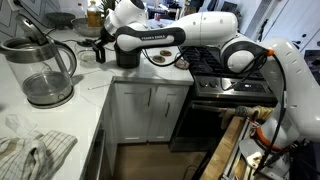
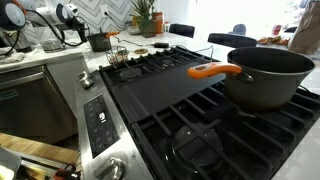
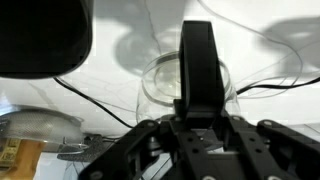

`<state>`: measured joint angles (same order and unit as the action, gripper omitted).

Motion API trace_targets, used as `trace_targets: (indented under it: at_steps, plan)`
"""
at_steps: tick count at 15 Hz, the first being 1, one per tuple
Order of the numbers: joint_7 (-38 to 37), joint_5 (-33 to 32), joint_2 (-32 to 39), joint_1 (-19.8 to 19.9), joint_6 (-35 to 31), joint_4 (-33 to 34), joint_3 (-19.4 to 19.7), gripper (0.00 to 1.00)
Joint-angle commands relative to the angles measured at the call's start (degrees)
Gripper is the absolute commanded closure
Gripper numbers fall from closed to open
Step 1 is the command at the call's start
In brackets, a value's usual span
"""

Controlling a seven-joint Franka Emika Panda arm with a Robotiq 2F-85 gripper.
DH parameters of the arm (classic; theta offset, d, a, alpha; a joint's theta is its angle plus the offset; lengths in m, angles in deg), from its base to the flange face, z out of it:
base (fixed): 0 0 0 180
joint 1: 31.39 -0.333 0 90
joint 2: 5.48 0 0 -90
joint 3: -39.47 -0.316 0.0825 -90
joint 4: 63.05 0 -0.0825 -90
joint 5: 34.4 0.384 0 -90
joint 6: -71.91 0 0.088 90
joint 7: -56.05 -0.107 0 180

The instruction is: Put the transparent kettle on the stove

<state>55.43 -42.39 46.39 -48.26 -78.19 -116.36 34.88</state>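
The transparent kettle (image 3: 160, 88) is a small clear glass pot with a dark handle. It fills the middle of the wrist view and is held just above the white counter. In an exterior view it is a small shape (image 1: 99, 53) at the back of the counter, left of the black round pot (image 1: 127, 55). My gripper (image 3: 197, 122) sits right over it, with its fingers closed against the dark handle (image 3: 197, 60). The gripper also shows in an exterior view (image 1: 103, 45). The stove (image 1: 235, 72) is to the right of the counter, and its black grates (image 2: 150, 90) fill the near ground.
A large glass electric kettle (image 1: 40, 72) stands at the front left of the counter, with a crumpled cloth (image 1: 35, 155) beside it. A big dark pot with an orange handle (image 2: 268, 75) sits on the stove. A small plate (image 1: 160, 58) and cables lie near the black pot.
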Motion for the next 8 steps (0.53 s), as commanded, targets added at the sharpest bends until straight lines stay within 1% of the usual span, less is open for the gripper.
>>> trace_targets:
  at_steps: [1,8]
  plan:
    - [0.4,-0.8,-0.7,-0.2,-3.1,0.2,0.6,0.93]
    - [0.5,-0.4,-1.8,0.6,-6.2,0.2,0.4,0.93]
